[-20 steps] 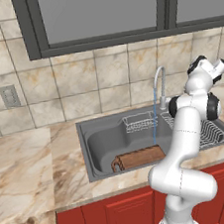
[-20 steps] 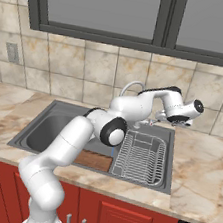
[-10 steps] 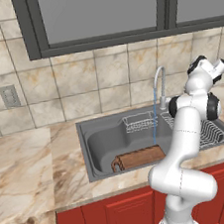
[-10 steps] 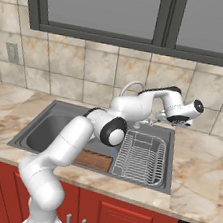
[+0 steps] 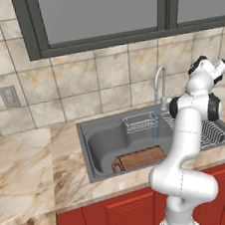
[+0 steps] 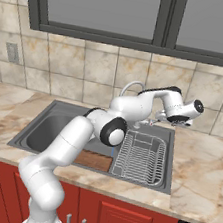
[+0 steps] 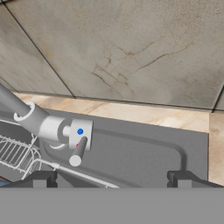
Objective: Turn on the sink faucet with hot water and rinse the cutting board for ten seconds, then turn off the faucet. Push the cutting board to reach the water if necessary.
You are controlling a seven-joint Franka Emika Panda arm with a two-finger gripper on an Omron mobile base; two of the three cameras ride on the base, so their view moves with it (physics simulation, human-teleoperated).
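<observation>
Water [image 5: 154,124]: a thin blue stream is seen falling from the sink faucet [image 5: 158,81] at the board's far edge.
Cutting board [image 5: 138,158]: lodged at the near wall of the sink [image 5: 92,152].
Change: none is noted over the last second; rinsing is judged under way.
Pincer [image 7: 109,178]: spread apart, nothing held, hovering just off the faucet lever [image 7: 78,151].

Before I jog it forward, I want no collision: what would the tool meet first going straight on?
Likely the sink, its flat grey rim behind the faucet handle; the handle sits left of the tool. Depth is uncertain.
</observation>
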